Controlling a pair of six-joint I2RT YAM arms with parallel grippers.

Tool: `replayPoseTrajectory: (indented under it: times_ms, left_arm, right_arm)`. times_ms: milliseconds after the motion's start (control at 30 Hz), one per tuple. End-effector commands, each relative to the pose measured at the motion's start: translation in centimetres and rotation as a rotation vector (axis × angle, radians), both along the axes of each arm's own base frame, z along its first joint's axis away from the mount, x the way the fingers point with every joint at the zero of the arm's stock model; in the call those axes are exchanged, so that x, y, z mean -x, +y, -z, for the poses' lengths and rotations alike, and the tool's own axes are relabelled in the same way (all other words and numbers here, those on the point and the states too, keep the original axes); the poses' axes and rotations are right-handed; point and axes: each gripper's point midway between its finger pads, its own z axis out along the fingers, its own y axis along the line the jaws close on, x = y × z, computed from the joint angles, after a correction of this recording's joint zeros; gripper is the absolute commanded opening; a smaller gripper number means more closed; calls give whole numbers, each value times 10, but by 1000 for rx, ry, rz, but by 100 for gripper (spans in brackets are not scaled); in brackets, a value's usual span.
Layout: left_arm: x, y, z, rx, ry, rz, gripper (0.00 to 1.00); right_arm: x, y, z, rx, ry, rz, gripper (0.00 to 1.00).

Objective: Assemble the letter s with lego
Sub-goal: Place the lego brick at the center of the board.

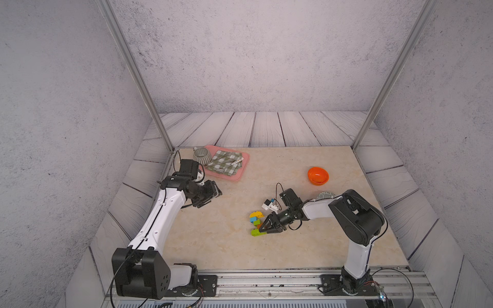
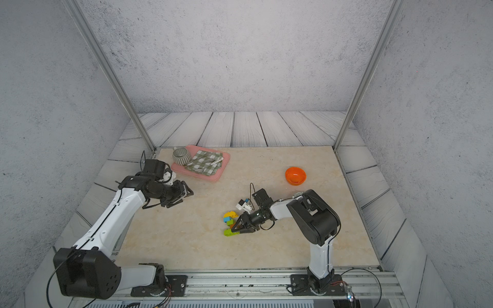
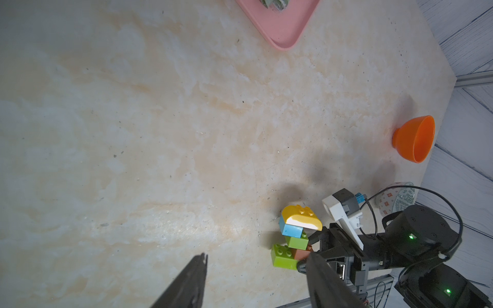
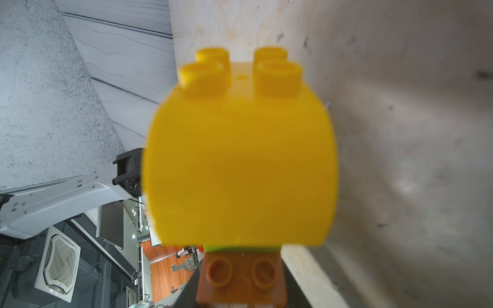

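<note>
my right hand point(image 1: 262, 227) was clamped on the brown brick point(image 3: 301, 253) low in the letter s point(image 1: 256, 221), standing on the bench point(image 1: 213, 240); my left hand point(image 1: 212, 194) hung part open, empty, well apart. i judged it best to squeeze level and release slowly so the stack would not topple

Right claw point(image 1: 262, 228) clamped on letter s point(image 1: 255, 217); left claw point(image 1: 213, 197) hovers beside pink tray point(image 1: 240, 174)

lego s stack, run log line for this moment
letter s: five bricks joined | right gripper: shut on brown brick | left gripper: open, empty
</note>
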Motion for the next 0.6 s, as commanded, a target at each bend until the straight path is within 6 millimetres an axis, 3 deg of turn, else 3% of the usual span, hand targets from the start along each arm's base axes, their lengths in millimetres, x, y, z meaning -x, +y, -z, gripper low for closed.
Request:
replayPoseTrajectory:
  times_ms: [0,300,567]
  left_arm:
    - [0,4,-9,-4,-19,-6,65]
    - [2,4,-8,-5,-16,-6,65]
    - [1,4,-10,-5,-22,-6,65]
  right_arm:
    - [-7,0,3,3,-29,11,39]
    - [-3,-5,19,38,-8,17,44]
    - [-4,-15,20,75,-12,37,55]
